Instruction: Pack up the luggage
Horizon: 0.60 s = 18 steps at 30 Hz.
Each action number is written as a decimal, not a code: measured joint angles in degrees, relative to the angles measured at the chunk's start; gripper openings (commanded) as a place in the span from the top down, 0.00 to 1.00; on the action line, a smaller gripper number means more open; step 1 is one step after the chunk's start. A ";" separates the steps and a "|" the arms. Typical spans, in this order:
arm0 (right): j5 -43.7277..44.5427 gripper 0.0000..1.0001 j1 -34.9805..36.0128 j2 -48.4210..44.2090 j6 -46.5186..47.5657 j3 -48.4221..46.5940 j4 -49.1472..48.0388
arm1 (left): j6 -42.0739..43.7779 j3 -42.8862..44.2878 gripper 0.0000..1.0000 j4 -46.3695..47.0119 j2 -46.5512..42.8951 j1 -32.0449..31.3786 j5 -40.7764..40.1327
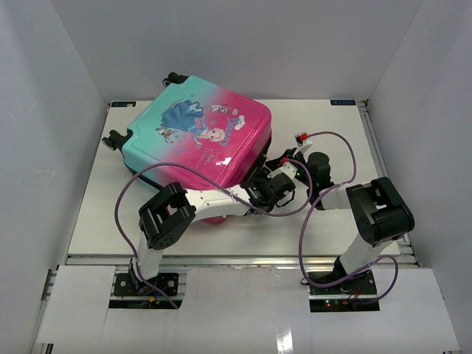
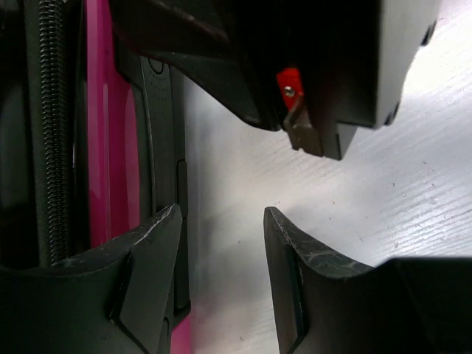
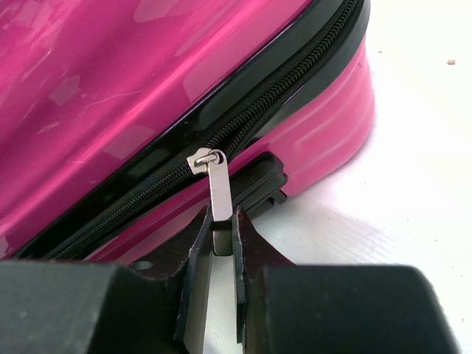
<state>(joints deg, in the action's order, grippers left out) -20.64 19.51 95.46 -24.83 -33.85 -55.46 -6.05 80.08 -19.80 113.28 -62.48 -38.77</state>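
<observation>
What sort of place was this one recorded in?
Most likely a lab robot cell, not a home: plain white panel walls box in a white tabletop, a black-and-white left arm and right arm are bolted along its near edge, and a pink-to-teal hard-shell children's suitcase lies on it.

White table carries the luggage lying flat

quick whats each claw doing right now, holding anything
Left claw: open, holding nothing.
Right claw: shut on the flat silver metal zipper pull of the glossy pink-to-teal hard-shell suitcase.
</observation>
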 measured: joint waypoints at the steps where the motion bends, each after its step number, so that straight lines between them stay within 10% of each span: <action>1: 0.00 0.92 0.00 0.00 0.01 0.00 0.00 | 0.43 -0.41 0.39 0.96 -0.02 0.00 -0.18; 18: -0.07 0.92 0.00 0.02 0.23 0.00 -0.02 | 1.22 -0.81 0.39 2.35 -1.01 -0.37 -2.57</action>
<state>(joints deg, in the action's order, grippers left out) -20.71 19.51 95.48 -24.60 -33.85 -55.48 -4.83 79.26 -17.45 112.28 -62.84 -41.34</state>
